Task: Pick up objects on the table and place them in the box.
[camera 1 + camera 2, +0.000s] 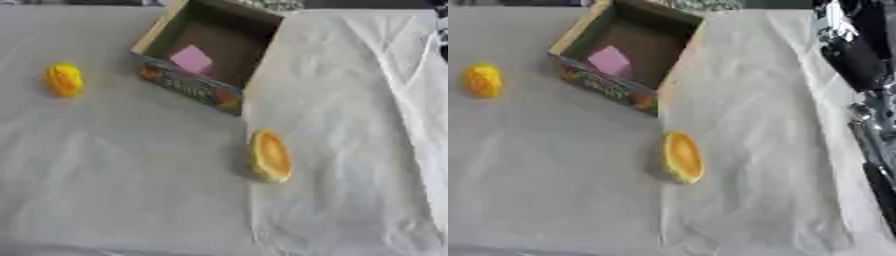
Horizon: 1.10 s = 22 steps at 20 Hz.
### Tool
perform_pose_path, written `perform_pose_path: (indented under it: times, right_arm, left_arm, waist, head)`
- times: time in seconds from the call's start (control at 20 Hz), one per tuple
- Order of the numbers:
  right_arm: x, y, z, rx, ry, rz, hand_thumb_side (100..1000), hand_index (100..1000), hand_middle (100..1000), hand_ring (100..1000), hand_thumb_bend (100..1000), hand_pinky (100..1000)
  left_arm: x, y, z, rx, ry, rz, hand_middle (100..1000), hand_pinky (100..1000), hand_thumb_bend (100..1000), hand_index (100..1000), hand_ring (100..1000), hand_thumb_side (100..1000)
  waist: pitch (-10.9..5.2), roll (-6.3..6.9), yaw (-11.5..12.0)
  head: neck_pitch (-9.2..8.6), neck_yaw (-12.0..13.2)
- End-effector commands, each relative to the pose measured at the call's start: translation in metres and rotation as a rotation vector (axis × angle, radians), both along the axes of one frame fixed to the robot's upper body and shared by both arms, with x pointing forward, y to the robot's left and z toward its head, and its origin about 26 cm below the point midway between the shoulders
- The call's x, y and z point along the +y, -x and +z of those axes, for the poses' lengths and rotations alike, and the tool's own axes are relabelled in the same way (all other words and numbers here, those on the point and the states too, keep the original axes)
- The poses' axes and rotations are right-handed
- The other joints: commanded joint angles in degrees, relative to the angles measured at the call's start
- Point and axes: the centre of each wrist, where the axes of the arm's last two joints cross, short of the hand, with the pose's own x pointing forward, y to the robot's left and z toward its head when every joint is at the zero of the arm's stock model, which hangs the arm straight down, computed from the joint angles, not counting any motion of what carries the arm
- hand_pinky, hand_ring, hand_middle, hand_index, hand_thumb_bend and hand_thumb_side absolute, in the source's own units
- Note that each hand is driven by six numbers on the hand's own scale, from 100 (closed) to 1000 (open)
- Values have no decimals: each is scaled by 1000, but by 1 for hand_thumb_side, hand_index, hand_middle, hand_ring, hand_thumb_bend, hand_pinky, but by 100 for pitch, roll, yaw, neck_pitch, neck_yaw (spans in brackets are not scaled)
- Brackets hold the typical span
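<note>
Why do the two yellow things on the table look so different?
The yellow thing on the left looks smaller and rounder; the yellow-orange thing in the middle looks bigger, longer and flatter, with an orange face. The left one is all bright yellow; the middle one has a paler rim. The left one sits off to the box's left side; the middle one lies in front of it. Both lie on the table, outside the box.

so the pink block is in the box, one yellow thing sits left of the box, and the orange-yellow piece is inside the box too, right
Not quite. The orange-yellow piece is not in the box; it lies on the white cloth in front of it, apart from it, as the left eye view shows. The rest holds: the pink block is in the box, and the yellow thing sits to its left.
</note>
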Motion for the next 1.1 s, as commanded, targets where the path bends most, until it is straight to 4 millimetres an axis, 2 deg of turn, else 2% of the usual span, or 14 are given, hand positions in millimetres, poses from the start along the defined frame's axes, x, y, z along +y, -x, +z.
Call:
perform_pose_path:
  times: [0.05, 0.6, 0.75, 1.0, 1.1]
  right_arm:
    - [-3, 3, 10, -30, 26, -10, 580, 771, 736, 774, 100, 888]
    - [-4, 3, 9, -17, 69, -7, 569, 777, 744, 780, 100, 887]
    - [-6, 5, 12, 12, 229, 1, 552, 791, 759, 793, 100, 886]
    - [-7, 7, 19, 71, 650, 8, 412, 839, 800, 819, 100, 876]
    - [-6, 8, 22, 99, 807, 3, 426, 856, 815, 828, 100, 874]
  left_arm:
    - [1, 3, 9, -28, -24, 2, 732, 753, 106, 838, 767, 394]
    - [1, 3, 9, -25, -25, 1, 732, 753, 104, 838, 766, 395]
    - [1, 3, 9, -22, -32, -2, 732, 753, 103, 838, 766, 394]
    - [0, 3, 9, -17, -42, -11, 732, 753, 100, 838, 766, 395]
    - [0, 2, 9, -14, -45, -15, 732, 753, 100, 838, 766, 396]
  waist:
    - [-121, 9, 1]
    - [-128, 2, 5]
    - [-137, -18, 16]
    - [-151, -55, 54]
    - [-154, -66, 74]
  head:
    - [-8, -50]
    - [-13, -34]
    - [-3, -12]
    - [5, -1]
    - [10, -14]
